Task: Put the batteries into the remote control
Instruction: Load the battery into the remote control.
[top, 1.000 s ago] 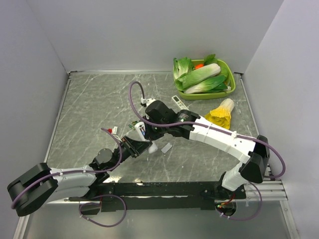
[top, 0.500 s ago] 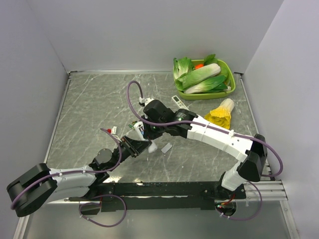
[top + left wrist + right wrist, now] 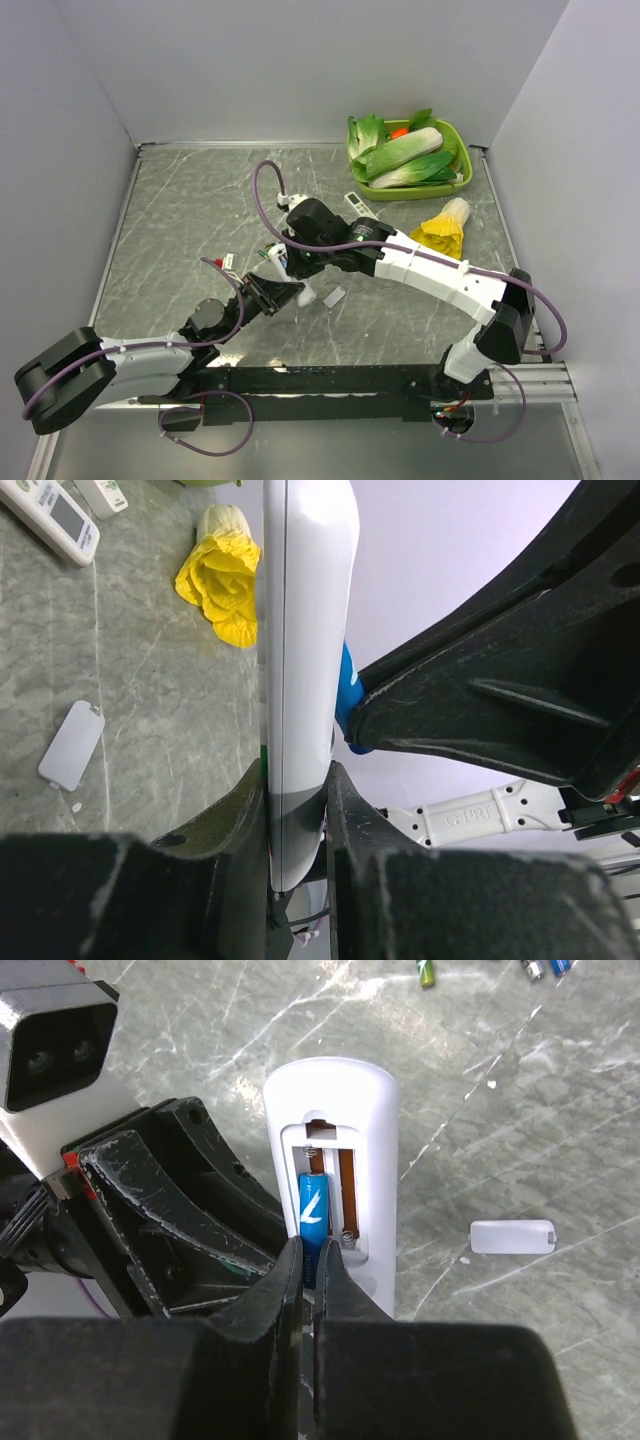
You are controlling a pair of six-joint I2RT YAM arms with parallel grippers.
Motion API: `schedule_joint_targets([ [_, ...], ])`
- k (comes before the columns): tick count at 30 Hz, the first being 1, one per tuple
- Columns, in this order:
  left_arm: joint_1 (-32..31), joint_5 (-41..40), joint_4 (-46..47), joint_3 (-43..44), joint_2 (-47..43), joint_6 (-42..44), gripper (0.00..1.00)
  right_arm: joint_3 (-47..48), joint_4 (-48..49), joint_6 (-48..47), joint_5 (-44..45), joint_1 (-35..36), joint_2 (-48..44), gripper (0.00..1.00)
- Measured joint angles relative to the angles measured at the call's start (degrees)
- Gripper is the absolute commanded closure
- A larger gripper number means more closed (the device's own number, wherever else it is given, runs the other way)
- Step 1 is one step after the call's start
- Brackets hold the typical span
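Over the middle of the worktop [image 3: 180, 220], the left claw [image 3: 297, 785] clamps the remote control [image 3: 300, 630], while the right claw [image 3: 310, 1260], tips together, touches the blue battery [image 3: 313, 1205] in its open compartment.

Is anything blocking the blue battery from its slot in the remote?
Nothing visible. The battery still sticks out of one bay of the remote, in its open compartment, with the right gripper at its lower end. The cover lies apart on the table.
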Motion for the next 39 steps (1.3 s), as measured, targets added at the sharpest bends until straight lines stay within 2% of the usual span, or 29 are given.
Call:
schedule_joint_targets([
  [13, -0.04, -0.20, -0.81, -0.02, -0.20, -0.87, 0.99, 0.83, 0.92, -0.39, 0.85, 0.00, 1.49, 0.99],
  [24, -0.04, -0.81, -0.85, -0.28, -0.57, -2.19, 0.99, 1.70, 0.85, -0.68, 0.66, 0.00, 2.38, 0.87],
  [28, -0.04, -1.03, -0.87, -0.33, -1.14, -2.29, 0.99, 1.90, 0.96, -0.81, 0.37, 0.00, 2.38, 0.79],
  [39, -0.11, -1.05, -0.52, -0.33, -1.25, -3.43, 0.99, 2.01, 1.16, -1.05, -0.02, 0.00, 2.38, 0.69],
])
